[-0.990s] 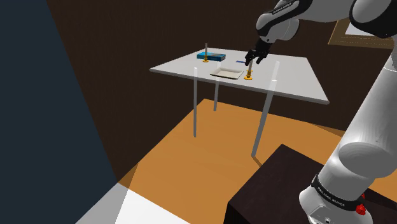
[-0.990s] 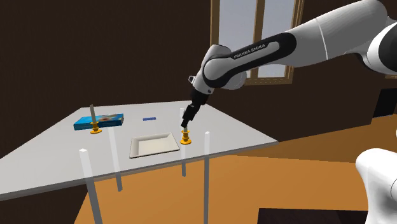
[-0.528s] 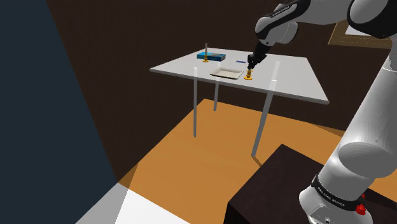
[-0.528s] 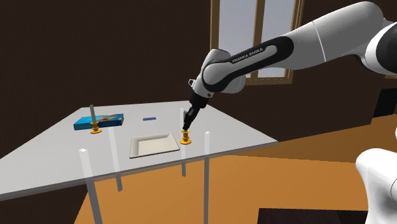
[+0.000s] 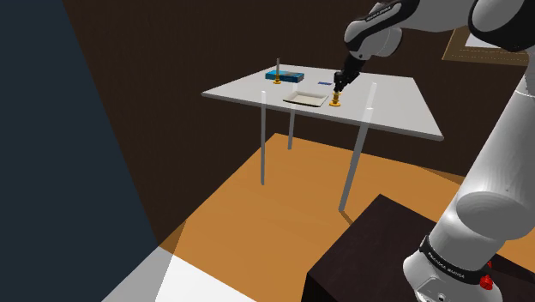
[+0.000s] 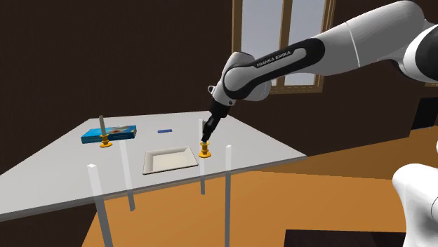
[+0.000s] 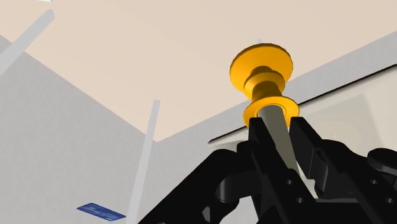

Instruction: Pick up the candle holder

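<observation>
Since a second ago, the gripper (image 7: 278, 124) is closed in, and the grey candle (image 7: 273, 116) is pinched just above the orange candle holder (image 7: 261, 69), beside the tray (image 6: 168, 161) near the table (image 6: 267, 149) edge. Only the candle is held, so the holder could be left behind.

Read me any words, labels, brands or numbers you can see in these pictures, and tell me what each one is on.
"FRANKA EMIKA": white letters on the arm's black forearm cover, second exterior view.
Lettering on the black base ring above the stand, shoulder view: too small to read.
Blue box on the table: print too small to read.
</observation>
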`<state>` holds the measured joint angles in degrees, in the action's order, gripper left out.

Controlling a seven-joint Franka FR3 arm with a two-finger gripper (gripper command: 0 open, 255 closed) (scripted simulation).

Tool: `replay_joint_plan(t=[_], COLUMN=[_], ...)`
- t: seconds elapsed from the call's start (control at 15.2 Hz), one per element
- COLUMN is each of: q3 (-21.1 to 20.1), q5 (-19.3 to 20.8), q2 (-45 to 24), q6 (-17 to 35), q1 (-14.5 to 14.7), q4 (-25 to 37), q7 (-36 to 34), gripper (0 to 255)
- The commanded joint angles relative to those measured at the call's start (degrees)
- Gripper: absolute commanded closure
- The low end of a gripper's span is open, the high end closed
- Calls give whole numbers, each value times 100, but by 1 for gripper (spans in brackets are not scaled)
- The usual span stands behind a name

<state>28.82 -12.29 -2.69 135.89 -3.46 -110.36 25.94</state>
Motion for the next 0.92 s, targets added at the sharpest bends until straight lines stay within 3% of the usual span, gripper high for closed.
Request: replay_joint_plan(t=[0.0,0.86], q3=[1,16], q5=[58,257], q2=[45,158], q6=[-123,-1016], q1=[6,3], q4=[87,896], q7=[-55,-274], gripper=[255,255])
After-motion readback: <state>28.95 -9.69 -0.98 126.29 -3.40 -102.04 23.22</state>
